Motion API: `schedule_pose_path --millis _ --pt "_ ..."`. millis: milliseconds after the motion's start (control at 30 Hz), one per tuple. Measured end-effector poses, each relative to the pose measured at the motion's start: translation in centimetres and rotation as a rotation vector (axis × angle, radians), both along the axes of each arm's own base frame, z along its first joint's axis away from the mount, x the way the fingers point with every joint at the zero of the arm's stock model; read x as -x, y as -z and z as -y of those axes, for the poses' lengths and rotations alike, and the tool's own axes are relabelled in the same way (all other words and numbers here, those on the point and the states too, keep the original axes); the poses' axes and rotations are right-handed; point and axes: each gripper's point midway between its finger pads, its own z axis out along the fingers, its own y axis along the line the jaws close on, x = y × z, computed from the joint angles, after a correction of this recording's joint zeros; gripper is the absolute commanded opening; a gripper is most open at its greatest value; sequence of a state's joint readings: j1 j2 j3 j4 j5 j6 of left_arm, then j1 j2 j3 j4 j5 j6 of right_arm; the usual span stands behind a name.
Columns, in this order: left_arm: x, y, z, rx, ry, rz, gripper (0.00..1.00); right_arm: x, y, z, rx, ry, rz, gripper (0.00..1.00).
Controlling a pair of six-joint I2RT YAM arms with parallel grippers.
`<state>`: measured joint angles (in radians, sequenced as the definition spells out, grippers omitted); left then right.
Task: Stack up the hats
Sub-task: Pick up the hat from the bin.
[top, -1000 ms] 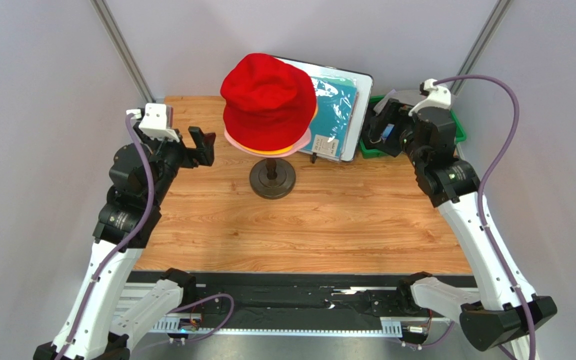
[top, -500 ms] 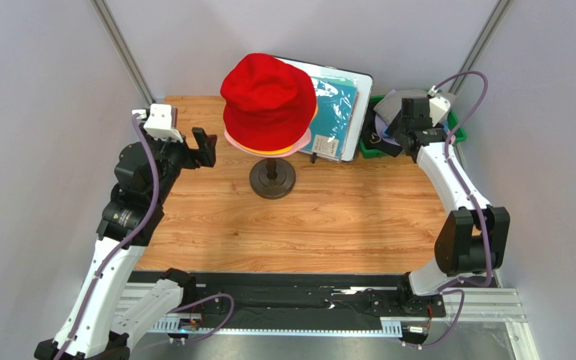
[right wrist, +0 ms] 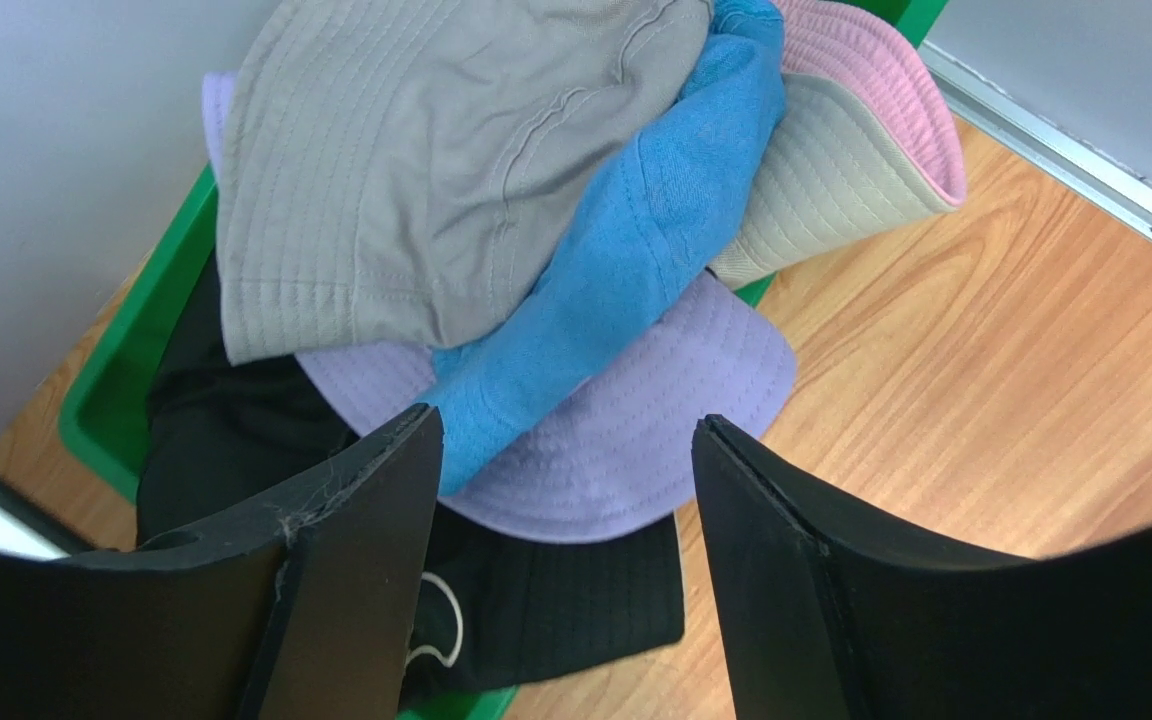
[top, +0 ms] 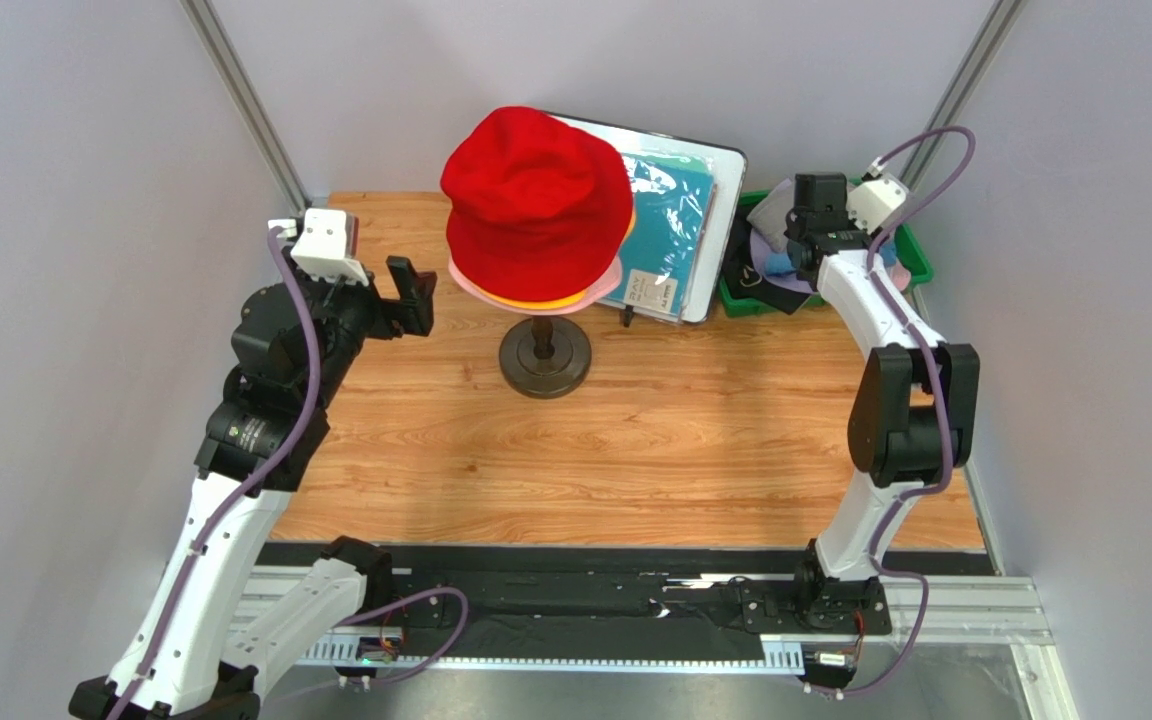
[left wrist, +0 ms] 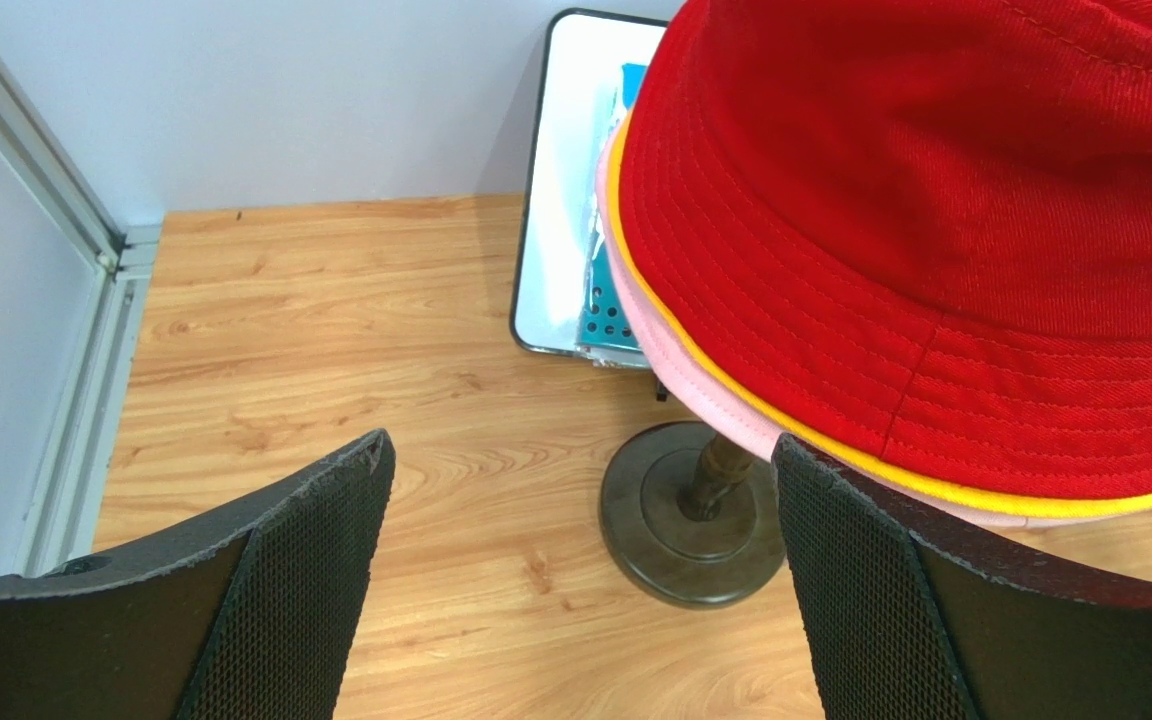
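Note:
A red hat [top: 537, 203] tops the stack on the mannequin stand, with an orange-yellow brim [left wrist: 1018, 488] and a pink brim [left wrist: 687, 375] showing under it. My left gripper [top: 409, 293] stands open just left of the stack, empty, its right finger close to the pink brim. My right gripper [top: 796, 248] is over the green bin [right wrist: 132, 360] of loose hats: beige [right wrist: 432, 150], blue [right wrist: 627, 255], lavender [right wrist: 642, 420] and black [right wrist: 537, 600]. Its jaws are open above the lavender and blue hats, nothing between them.
The stand's dark round base [top: 545, 360] sits on the wooden table [top: 657, 450]. A teal sheet in a white frame [top: 672, 210] leans behind the stack. Grey walls and metal posts close in both sides. The bin is at the back right corner.
My right arm has stretched out over the bin, and its jaws have narrowed. The left arm shifted slightly and stays open.

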<state>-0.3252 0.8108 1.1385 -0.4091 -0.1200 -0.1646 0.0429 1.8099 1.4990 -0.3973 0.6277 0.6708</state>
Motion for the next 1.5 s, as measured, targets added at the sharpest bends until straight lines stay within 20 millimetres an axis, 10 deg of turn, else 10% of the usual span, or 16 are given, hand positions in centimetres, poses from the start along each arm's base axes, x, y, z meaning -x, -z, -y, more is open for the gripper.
schedule_pose_path --millis 633,967,1200,1367,1500 --pt "0.0 0.1 0.1 -0.014 0.011 0.001 0.99 -3.3 4.0 4.5 -0.001 0.107 -0.044 0.50" --pt "0.0 0.1 0.1 -0.015 0.011 0.000 0.99 -4.9 4.2 4.3 -0.004 0.068 -0.055 0.00" --pt "0.0 0.1 0.1 -0.015 0.011 0.000 1.00 -5.0 4.2 3.9 -0.029 0.037 -0.048 0.00" --pt "0.0 0.1 0.1 -0.015 0.011 0.000 0.99 -4.1 0.5 3.4 -0.046 0.011 0.018 0.00" --pt "0.0 0.1 0.1 -0.015 0.011 0.000 1.00 -3.5 -6.7 3.3 -0.029 -0.009 0.152 0.00"
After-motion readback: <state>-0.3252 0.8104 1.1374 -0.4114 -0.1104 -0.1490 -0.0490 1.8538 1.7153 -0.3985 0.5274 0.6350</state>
